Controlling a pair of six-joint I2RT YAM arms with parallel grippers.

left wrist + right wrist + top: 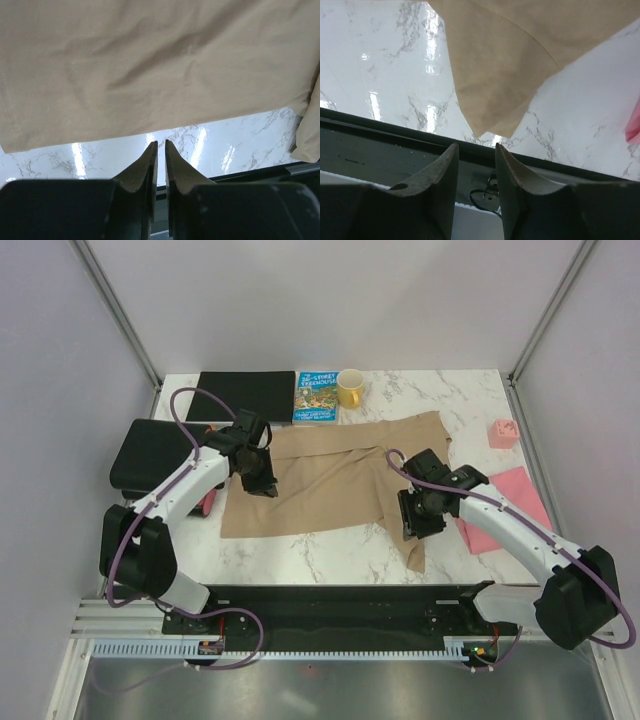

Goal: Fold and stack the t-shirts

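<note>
Tan t-shirt (320,480) lies spread mid-table (470,400), rumpled on its right side. Left gripper (161,145) is nearly clenched: thin slit, nothing seen in it, tips at the shirt's near hem. Right gripper (476,150) is released, jaws apart and empty, over the shirt's near-right corner by the table's front edge. Pink t-shirt (510,502) lies flat at right, partly under the right arm. Far side: yellow mug (351,388), contents can't tell. Beside it, blue book (317,396); cover partly reads "Storey Treehouse", rest too small.
</note>
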